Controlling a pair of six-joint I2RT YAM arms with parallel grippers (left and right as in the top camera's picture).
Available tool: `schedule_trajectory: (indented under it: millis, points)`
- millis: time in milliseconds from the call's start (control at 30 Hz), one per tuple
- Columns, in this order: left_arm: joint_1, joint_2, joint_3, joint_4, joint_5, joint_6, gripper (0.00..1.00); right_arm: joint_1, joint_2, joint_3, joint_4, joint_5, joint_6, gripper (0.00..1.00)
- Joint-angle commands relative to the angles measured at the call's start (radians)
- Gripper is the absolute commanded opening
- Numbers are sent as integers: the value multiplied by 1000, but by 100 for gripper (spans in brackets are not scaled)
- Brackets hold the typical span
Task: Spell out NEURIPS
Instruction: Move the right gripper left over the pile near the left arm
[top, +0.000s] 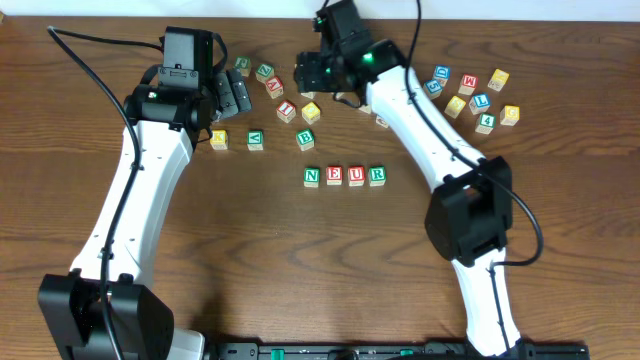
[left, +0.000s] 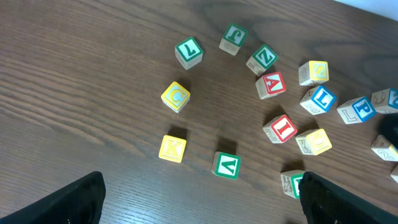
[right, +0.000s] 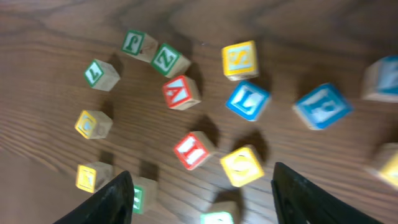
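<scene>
Red I cube (right: 194, 150) blurry, approx ahead of right pincer (right: 202, 179).

I log the left arm (top: 135, 200) as reaching from the lower left of the overhead frame to the upper left. Its left gripper (top: 232, 95) has jaws spread wide, and its fingers (left: 68, 199) show only at the bottom corners of the wrist view. The right arm (top: 420, 120) is bent at an elbow right of centre and runs up-left to top centre, where the right gripper (top: 318, 72) hangs with jaws apart, holding nothing.
</scene>
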Motion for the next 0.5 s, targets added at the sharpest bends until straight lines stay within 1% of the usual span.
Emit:
schedule_trajectory:
  millis: [0, 100, 200, 467]
  points:
    - [3, 13, -1, -2, 2, 9, 98, 35, 69, 3, 23, -6, 136, 63]
    - [3, 13, -1, -2, 2, 9, 98, 55, 97, 3, 47, -6, 201, 59]
    - [3, 13, -1, -2, 2, 9, 98, 68, 124, 3, 60, -6, 255, 58]
    - [3, 13, -1, -2, 2, 9, 98, 87, 177, 3, 105, -3, 288, 59]
